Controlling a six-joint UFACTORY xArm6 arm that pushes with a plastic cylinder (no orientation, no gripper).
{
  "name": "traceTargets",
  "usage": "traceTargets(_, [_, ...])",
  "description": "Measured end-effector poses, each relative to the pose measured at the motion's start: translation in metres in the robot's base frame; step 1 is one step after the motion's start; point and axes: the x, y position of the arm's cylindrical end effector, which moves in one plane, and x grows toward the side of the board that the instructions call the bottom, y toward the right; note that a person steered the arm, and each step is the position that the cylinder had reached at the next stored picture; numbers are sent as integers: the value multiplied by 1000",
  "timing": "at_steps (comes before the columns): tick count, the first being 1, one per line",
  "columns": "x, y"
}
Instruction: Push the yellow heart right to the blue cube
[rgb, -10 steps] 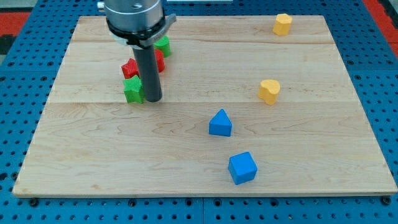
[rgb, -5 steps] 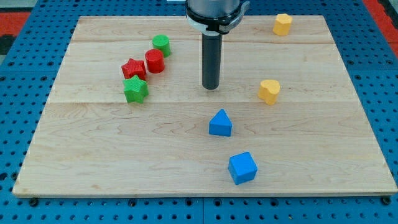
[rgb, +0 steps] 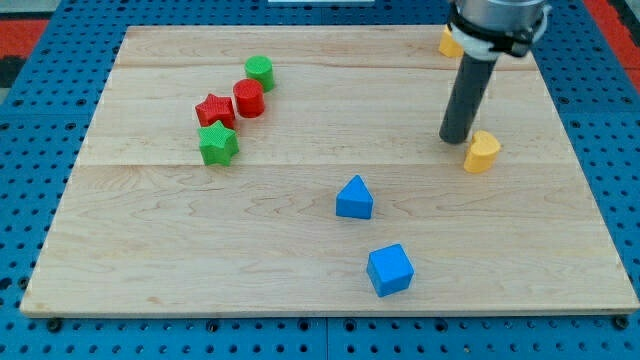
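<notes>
The yellow heart (rgb: 482, 152) lies on the wooden board (rgb: 200, 240) at the view's right, above and to the right of the blue cube (rgb: 389, 270). My tip (rgb: 456, 138) stands just left of the heart and a little above it, touching or nearly touching it. The blue cube sits near the view's bottom, well below and left of the heart.
A blue triangular block (rgb: 354, 198) lies just above the blue cube. A second yellow block (rgb: 448, 40) is partly hidden behind the rod at the view's top right. A green cylinder (rgb: 259, 70), red cylinder (rgb: 248, 98), red star (rgb: 214, 109) and green star (rgb: 218, 144) cluster at the left.
My tip swept from the left cluster across the board to the right. The yellow heart moved right and slightly down from its earlier spot.
</notes>
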Motion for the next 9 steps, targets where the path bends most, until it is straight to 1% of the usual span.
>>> traceTargets(1, [24, 36])
traceTargets(2, [73, 46])
traceTargets(4, [61, 45])
traceTargets(7, [61, 56])
traceTargets(8, [67, 68])
traceTargets(9, [90, 83])
